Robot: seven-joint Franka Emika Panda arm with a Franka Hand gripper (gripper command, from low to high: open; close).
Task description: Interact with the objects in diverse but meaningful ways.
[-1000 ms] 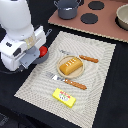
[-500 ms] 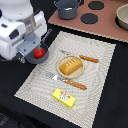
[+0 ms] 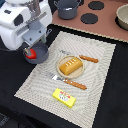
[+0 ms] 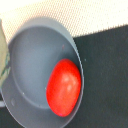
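the tomato (image 4: 63, 87) lies inside the grey pan (image 4: 35, 47), resting against the pan's inner wall, red and glossy. in the exterior view i see the same tomato (image 3: 31, 54) in the pan (image 3: 40, 52) at the left edge of the striped placemat (image 3: 100, 65), partly tucked under my arm. the pan sits half on the mat and half on the dark table (image 3: 112, 107).

my gripper (image 3: 33, 40) hangs right over the pan, and the outside camera shows a grey finger below the white body of the arm. the wrist camera looks straight down into the pan, and the jaws are open. nothing shows them touching the tomato.

further out, the bread loaf (image 3: 70, 65) sits on a small round plate (image 3: 77, 71) in the middle of the mat. just beyond it on the exterior view's right is a utensil with an orange handle (image 3: 89, 59), and near the loaf's front lies another with an orange handle (image 3: 75, 84), its metal end pointing toward the exterior view's left. the yellow butter block (image 3: 64, 97) lies near the mat's front edge, apart from the rest.

at the back, the two-handled pot (image 3: 67, 8) stands on the pinkish counter (image 3: 107, 22), beside two dark round burners (image 3: 90, 18). a bowl (image 3: 123, 17) is cut off at the exterior view's right edge.
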